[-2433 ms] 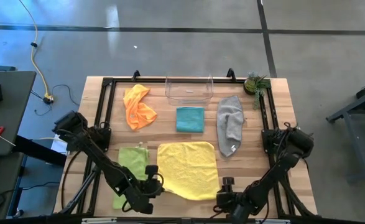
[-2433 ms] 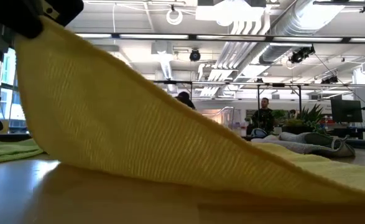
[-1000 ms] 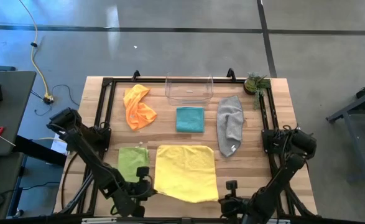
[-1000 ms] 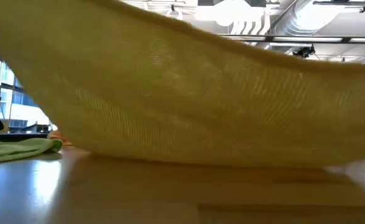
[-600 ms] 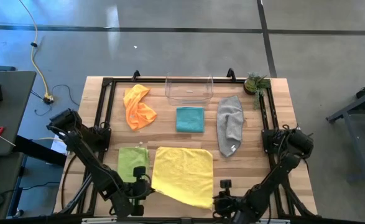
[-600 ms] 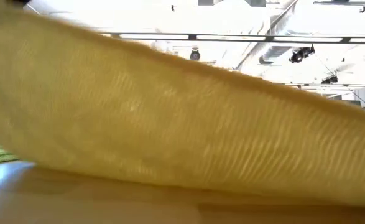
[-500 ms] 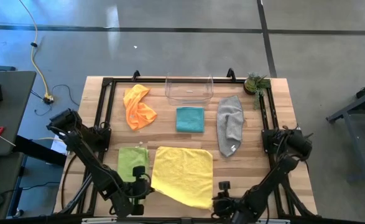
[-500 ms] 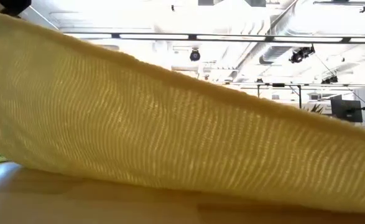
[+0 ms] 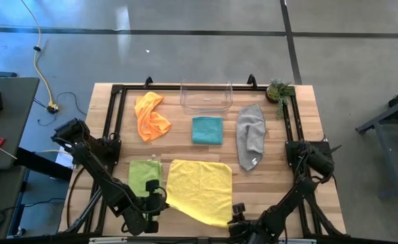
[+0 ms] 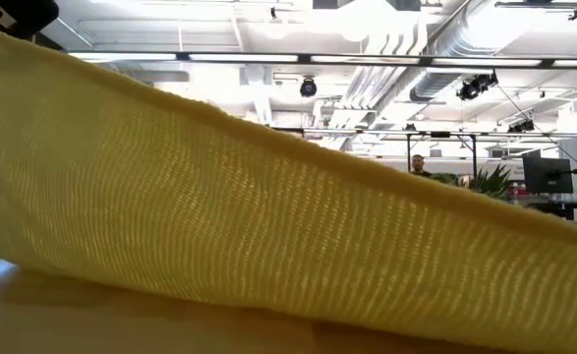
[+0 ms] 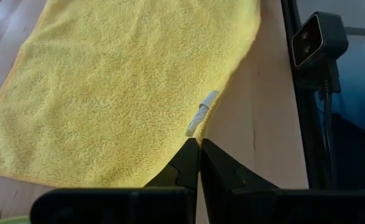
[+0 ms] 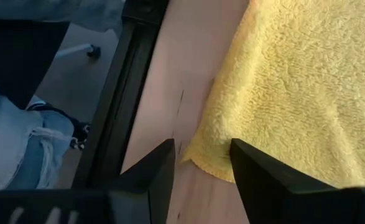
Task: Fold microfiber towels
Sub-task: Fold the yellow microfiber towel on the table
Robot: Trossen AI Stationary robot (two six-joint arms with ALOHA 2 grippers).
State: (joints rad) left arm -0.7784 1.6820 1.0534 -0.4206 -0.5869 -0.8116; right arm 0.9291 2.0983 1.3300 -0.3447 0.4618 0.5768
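Yellow towel [image 9: 200,188] lies skewed, near-left corner pinched by left end effector [image 11: 199,148]; right end effector [image 12: 201,155] gapes beside its other near corner.

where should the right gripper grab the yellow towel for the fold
Best at the near corner of the yellow towel that lies between the open fingers of the right gripper, coming in low from the table's front edge. That corner curls up slightly off the wood, so a finger can likely slip under it. The left gripper already pinches the other near corner beside its white tag.
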